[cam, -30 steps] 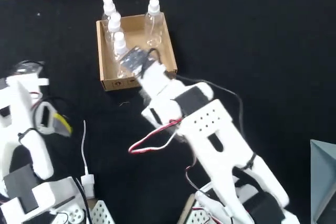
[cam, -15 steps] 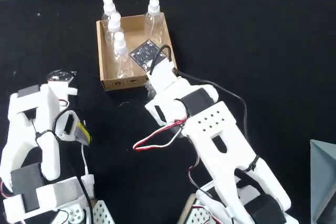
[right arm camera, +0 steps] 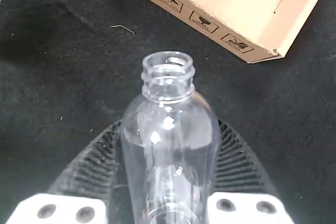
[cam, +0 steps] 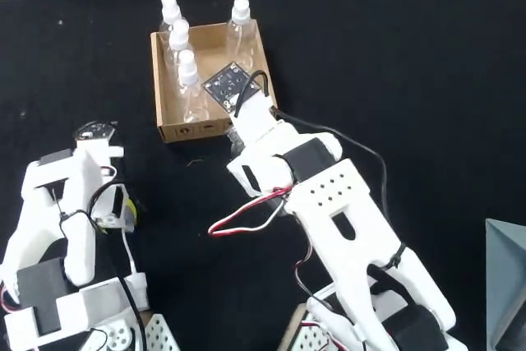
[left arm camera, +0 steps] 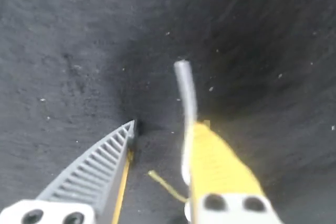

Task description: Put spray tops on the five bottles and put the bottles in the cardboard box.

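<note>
A clear bottle [right arm camera: 168, 77] with an open neck and no top stands between the fingers of my right gripper [right arm camera: 170, 135], which is shut on it. It sits just off the near right corner of the cardboard box [cam: 193, 130], the same box [right arm camera: 226, 3] that lies beyond the bottle's neck. Several capped bottles [cam: 187, 80] stand inside the box. My left gripper [cam: 123, 207] hangs low over the mat at the left. In the left wrist view a thin dip tube [left arm camera: 184, 93] of a spray top sticks out along the yellow finger [left arm camera: 220, 171] of that gripper [left arm camera: 165, 127]; the spray head is hidden.
A grey object [cam: 507, 277] stands at the table's right edge. A white cable [cam: 129, 240] and red wires [cam: 238, 223] hang by the arms' bases. Black mat lies bare to the right of the box.
My left arm sank toward the mat, and its gripper is closing. My right gripper barely moved, staying with the bottle by the box's near right corner.
</note>
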Available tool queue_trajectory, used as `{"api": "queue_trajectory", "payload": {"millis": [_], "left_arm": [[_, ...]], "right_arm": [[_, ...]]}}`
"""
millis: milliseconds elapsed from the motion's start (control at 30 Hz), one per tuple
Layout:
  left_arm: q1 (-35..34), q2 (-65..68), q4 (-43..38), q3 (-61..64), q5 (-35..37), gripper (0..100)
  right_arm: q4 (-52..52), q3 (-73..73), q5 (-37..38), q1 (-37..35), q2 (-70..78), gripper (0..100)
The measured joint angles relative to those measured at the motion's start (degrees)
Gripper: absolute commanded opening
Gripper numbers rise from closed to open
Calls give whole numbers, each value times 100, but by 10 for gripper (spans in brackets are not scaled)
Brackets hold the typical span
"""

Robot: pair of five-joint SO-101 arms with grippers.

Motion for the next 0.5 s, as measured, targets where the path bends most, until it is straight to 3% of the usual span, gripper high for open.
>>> {"api": "queue_trajectory", "payload": {"millis": [267,500], "left_arm": [[-18,-9,0,0,387,166],[-35,-9,378,-88,1969,166]], "right_arm": [[0,0,0,0,0,113],[0,0,0,0,0,113]]}}
